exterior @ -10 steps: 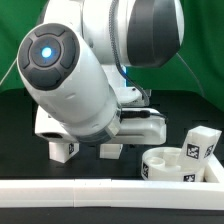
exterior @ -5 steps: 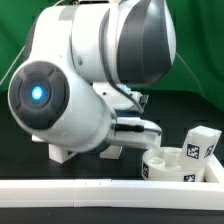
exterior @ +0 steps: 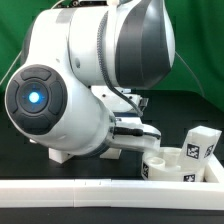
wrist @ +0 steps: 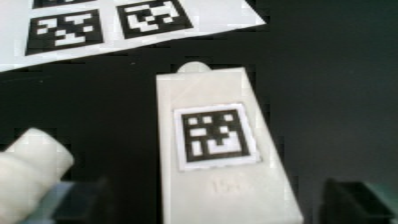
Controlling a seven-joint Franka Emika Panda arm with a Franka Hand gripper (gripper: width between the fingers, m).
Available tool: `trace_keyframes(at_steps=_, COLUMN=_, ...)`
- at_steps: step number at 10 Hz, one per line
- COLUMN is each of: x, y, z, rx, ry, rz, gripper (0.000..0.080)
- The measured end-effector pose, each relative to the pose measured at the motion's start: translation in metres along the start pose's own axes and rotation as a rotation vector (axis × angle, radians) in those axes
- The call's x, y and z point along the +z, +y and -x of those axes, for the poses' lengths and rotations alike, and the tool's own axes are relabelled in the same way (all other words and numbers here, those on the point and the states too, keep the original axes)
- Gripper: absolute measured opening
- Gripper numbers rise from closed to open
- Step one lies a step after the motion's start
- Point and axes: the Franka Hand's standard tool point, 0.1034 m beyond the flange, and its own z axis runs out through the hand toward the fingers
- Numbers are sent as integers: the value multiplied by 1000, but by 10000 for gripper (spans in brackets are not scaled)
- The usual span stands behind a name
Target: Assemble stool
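Note:
In the wrist view a white block leg (wrist: 222,140) with a square tag lies on the black table, lengthwise between my fingers. My gripper (wrist: 217,206) is open, and its dark fingertips (wrist: 356,203) stand on either side of the leg's near end with a gap on each side. Part of a second white leg (wrist: 36,168) shows beside it. In the exterior view the round ring seat (exterior: 178,166) sits at the right, with a tagged leg (exterior: 200,143) standing in it. The arm hides the gripper's fingers there.
The marker board (wrist: 107,28) lies just beyond the leg's far end. The long white L-shaped rail (exterior: 90,190) runs along the front of the table. The arm's bulky joints (exterior: 60,100) fill the exterior view's left and middle.
The arm has swung lower and toward the exterior view's left. The two legs that showed under it a second ago still show in part. The seat and the leg in it have not moved.

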Motion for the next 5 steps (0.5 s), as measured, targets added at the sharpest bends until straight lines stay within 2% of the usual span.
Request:
trace_keyframes(at_steps=1, x=0, y=0, z=0, rx=1, ry=1, rz=0, gripper=480)
trace_keyframes(at_steps=2, x=0, y=0, z=0, rx=2, ry=3, rz=0, gripper=329)
trace_keyframes(at_steps=5, x=-4, y=-1, z=-1, rx=-2, ry=18, rz=-1, gripper=334)
